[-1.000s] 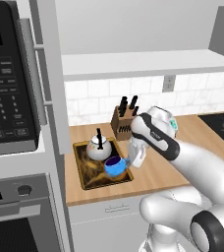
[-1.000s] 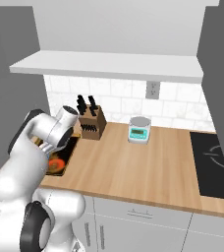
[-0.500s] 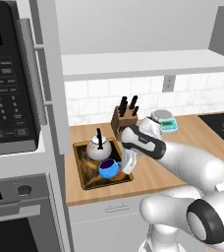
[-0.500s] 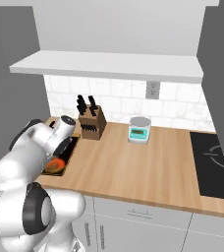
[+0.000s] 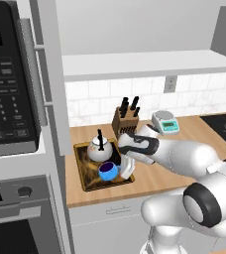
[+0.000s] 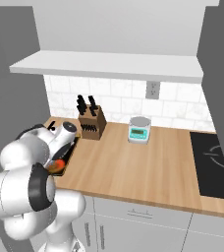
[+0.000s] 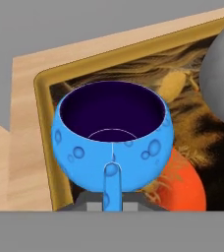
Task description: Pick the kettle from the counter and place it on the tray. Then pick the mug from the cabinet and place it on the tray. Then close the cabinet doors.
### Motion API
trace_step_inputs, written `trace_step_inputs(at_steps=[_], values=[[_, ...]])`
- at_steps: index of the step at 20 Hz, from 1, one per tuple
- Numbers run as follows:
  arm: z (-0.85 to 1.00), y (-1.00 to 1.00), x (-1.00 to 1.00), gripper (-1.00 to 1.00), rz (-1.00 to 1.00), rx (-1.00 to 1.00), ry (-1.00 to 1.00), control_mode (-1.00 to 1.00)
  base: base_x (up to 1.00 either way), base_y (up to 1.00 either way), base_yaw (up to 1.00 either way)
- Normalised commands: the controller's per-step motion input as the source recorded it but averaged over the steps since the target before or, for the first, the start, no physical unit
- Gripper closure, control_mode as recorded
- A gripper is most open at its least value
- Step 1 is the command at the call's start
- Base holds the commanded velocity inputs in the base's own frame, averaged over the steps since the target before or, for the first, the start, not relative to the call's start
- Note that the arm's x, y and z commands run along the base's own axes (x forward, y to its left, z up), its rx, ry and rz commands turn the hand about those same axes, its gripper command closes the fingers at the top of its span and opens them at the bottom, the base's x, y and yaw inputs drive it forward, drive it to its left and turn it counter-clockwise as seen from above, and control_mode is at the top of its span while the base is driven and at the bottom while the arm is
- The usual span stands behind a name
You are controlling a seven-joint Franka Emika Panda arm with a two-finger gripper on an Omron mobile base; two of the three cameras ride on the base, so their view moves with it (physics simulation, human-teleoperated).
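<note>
The bright blue mug (image 5: 108, 171) (image 7: 111, 133) is in the tray's front right part, and whether it touches the tray floor is unclear. My gripper (image 5: 124, 169) (image 7: 111, 205) is shut on its small side handle. The dark tray (image 5: 83, 173) (image 7: 46, 123) (image 6: 70, 149) with the brown-gold picture lies at the left end of the wooden counter (image 5: 184, 129) (image 6: 133, 167). The white-grey kettle (image 5: 99, 148) (image 7: 222, 69) stands upright on the tray behind the mug. The cabinet's white shelf (image 5: 144, 63) (image 6: 109, 66) runs above the counter.
A wooden knife block (image 5: 125, 119) (image 6: 91, 123) stands just behind the tray, with a small kitchen scale (image 5: 165, 121) (image 6: 139, 130) to its right. The tall unit with microwave (image 5: 11, 84) and oven borders the tray on the left. A black hob (image 6: 217, 165) lies at the far right.
The arm has swung lower and a little left, carrying the mug down over the tray beside the kettle. The grip on the mug is unchanged.
</note>
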Motion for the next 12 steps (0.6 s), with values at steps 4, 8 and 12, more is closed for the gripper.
trace_step_inputs(at_steps=[4, 8, 12], values=[[-0.16, 0.10, 0.19, 1.00, 0.00, 0.00, 0.00, -1.00, 0.00, 0.00, 0.00], [-0.12, 0.13, 0.08, 1.00, 0.00, 0.00, 0.00, -1.00, 0.00, 0.00, 0.00], [-0.01, 0.02, -0.01, -1.00, 0.00, 0.00, 0.00, -1.00, 0.00, 0.00, 0.00]])
